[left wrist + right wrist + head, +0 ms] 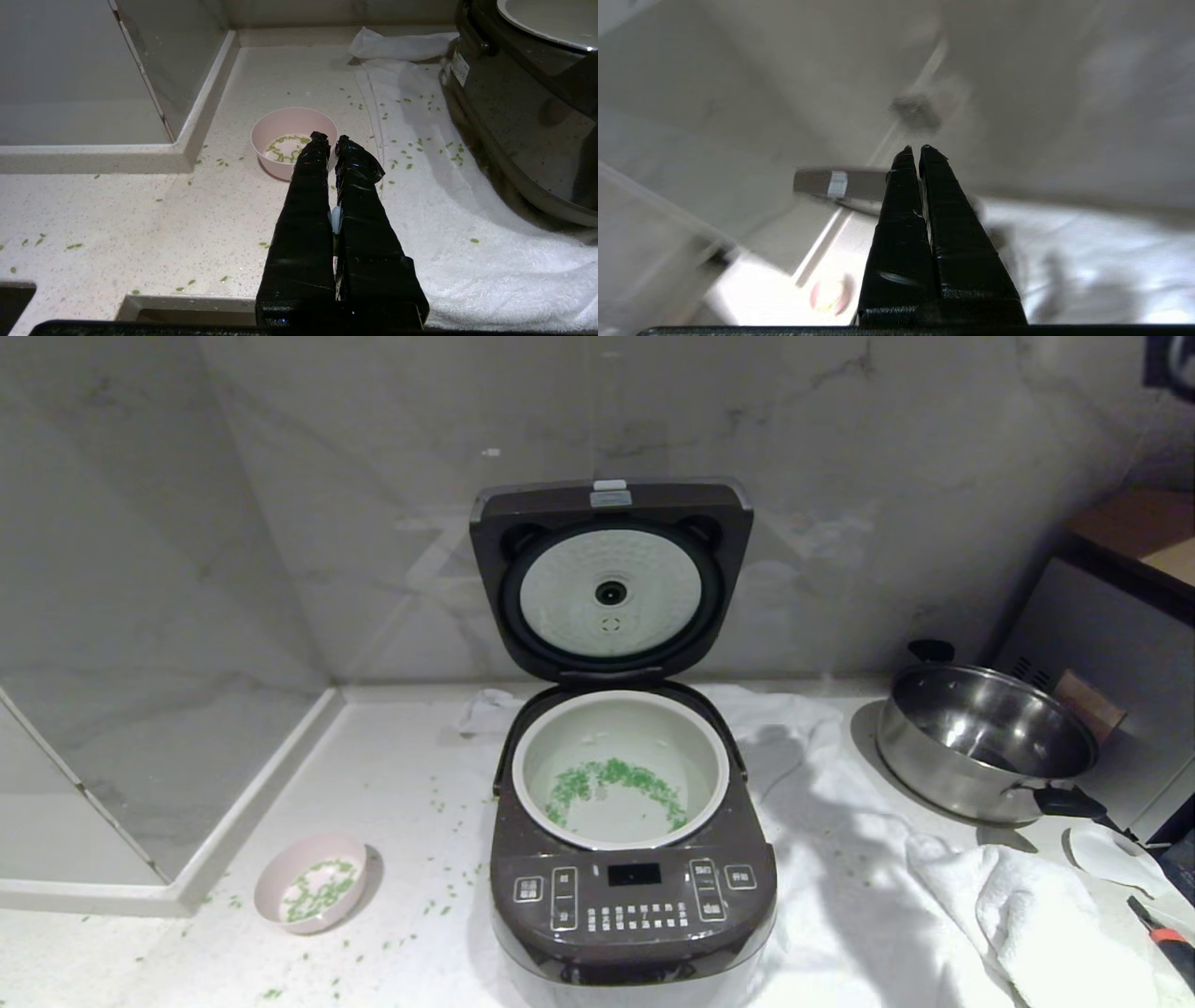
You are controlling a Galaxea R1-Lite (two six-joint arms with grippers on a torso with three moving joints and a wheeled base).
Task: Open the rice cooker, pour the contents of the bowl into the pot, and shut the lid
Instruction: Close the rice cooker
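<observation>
- The rice cooker (633, 859) stands in the middle of the surface (411, 784) with its lid (611, 581) swung fully up against the wall, so the white inner plate faces forward.
- The pot (621, 767) sits open in the cooker, with a ring of green grains (611, 782) already lying on its floor.
- The bowl (311, 882) rests on the surface to the cooker's left and apart from it, with some grains left inside; loose grains are scattered around it.
- Judging from this, the pour looks done and closing the lid is the step left.
- The coming move turns on the lid's free top edge (840, 183): in the right wrist view it shows as a level band, just beside the right gripper (915, 151) and off to one side of its tips.
- The right gripper is closed tight and carries nothing; it appears to be the arm placed for the lid, though only a bit of it shows in the head view.
- A push over that top edge, forward and down, is what I judge the lid calls for.
- The left gripper (327, 140) is pressed closed and empty, low over the surface, with the bowl (293, 140) straight ahead of its tips and the cooker (523, 140) off to its side.
</observation>
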